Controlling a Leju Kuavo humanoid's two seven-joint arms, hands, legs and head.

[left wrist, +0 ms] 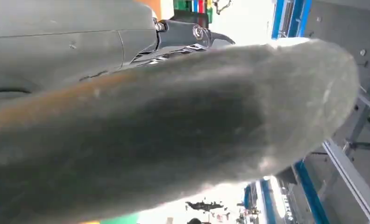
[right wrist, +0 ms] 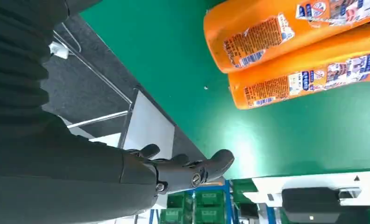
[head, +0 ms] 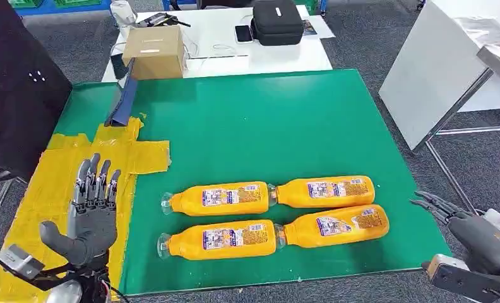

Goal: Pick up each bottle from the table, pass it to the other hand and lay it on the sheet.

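The head view is evenly and brightly lit from overhead, with soft, short shadows under the orange bottles [head: 222,197] and a pale sheen on the green table [head: 254,126]. It is sharp at the middle and slightly softer toward the corners. In the left wrist view the thumb [left wrist: 174,135] sits so near the lens that it is a grey, unfocused blur, and the background behind it is washed out to white. The right wrist view is clear, with a bright patch of glare on the green surface and a dark, underlit hand [right wrist: 183,170].
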